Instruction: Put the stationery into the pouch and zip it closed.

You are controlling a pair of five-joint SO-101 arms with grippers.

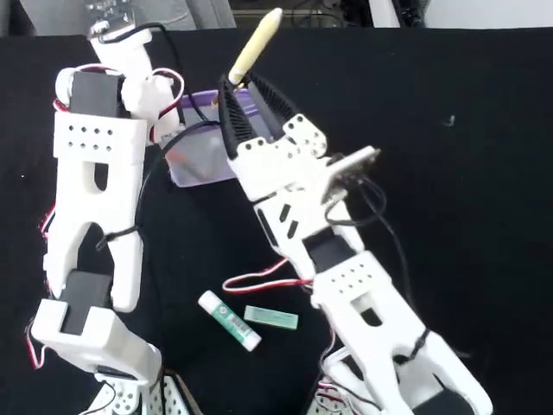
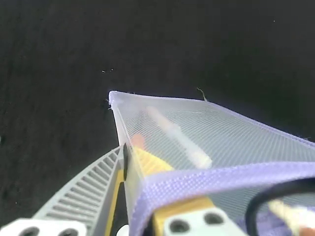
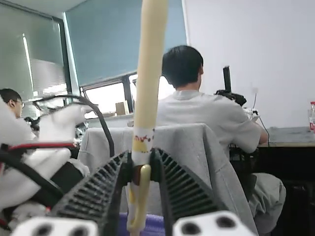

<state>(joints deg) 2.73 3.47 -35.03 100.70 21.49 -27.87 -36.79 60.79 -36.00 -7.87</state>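
Black tabletop (image 1: 484, 130), white wall (image 3: 246, 49), bright windows (image 3: 106, 98) behind.

Translucent mesh pouch (image 2: 216, 142), purple woven trim; matt black tabletop (image 1: 467, 173).

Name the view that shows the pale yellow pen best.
Right wrist view: the pale yellow pen stands close up, clamped in the right gripper, clip visible. The high view shows it small, tilted above the mesh pouch. The left wrist view faces the pouch.
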